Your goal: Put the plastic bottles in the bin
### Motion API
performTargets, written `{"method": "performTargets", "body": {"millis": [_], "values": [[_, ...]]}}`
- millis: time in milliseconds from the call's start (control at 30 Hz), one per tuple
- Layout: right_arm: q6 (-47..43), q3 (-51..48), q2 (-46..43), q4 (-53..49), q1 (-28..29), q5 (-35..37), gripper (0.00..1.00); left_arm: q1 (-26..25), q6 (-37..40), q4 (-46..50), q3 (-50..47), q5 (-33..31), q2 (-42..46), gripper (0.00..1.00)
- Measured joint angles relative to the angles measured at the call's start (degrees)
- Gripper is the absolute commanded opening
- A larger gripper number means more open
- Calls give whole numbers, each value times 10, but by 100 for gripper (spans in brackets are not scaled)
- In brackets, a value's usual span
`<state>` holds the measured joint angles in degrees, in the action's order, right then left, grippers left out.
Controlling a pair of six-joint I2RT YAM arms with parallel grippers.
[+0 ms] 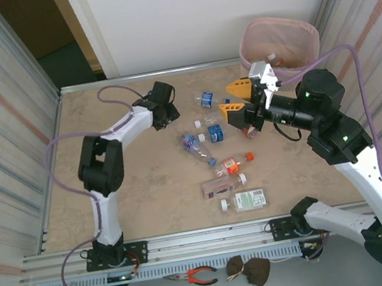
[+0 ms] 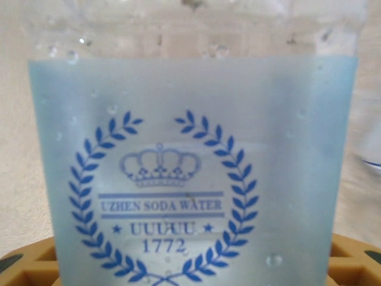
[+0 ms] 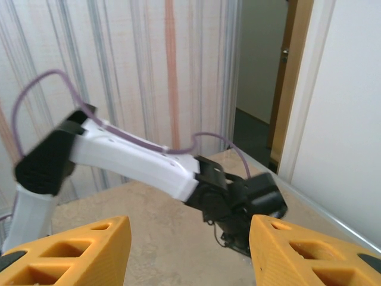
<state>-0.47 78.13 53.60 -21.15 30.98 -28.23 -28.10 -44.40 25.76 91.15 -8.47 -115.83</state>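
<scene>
A clear plastic bottle (image 2: pixel 190 179) with a pale blue "soda water" label sits right between my left gripper's orange fingers (image 2: pixel 354 259), its sides meeting them. That left gripper (image 1: pixel 166 112) is low over the table's far left-middle. Several more plastic bottles lie mid-table: blue-labelled ones (image 1: pixel 206 100) (image 1: pixel 215 133) (image 1: pixel 191 143), an orange-capped one (image 1: pixel 234 163), a brownish one (image 1: pixel 222 183) and a white-capped one (image 1: pixel 246 199). The pale pink bin (image 1: pixel 278 42) stands at the back right. My right gripper (image 1: pixel 235 100) (image 3: pixel 187 253) hangs open and empty just left of the bin.
Striped panel walls close in the table's left and right sides, and a metal rail (image 1: pixel 191 240) runs along the front. Red-handled pliers (image 1: pixel 196 276) and a brown lump (image 1: pixel 250 271) lie on the front ledge. The left arm (image 3: pixel 137 161) crosses the right wrist view.
</scene>
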Motion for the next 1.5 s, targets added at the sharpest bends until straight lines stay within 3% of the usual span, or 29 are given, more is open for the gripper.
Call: {"method": "performTargets", "body": {"millis": [200,433,867,1200,1500], "values": [[4,-14,-8,17,0,17,56,2,143,-148,-104,69,156,57],[24,-24,-20,40,0,30,60,7,264,-270,-178,218,268,55],[50,-24,-39,95,0,25,73,5,352,-420,-218,490,410,45],[90,-15,-11,144,4,-54,86,-66,390,-428,-160,625,433,46],[100,19,32,165,36,-121,97,-123,428,-404,-115,664,433,47]]}}
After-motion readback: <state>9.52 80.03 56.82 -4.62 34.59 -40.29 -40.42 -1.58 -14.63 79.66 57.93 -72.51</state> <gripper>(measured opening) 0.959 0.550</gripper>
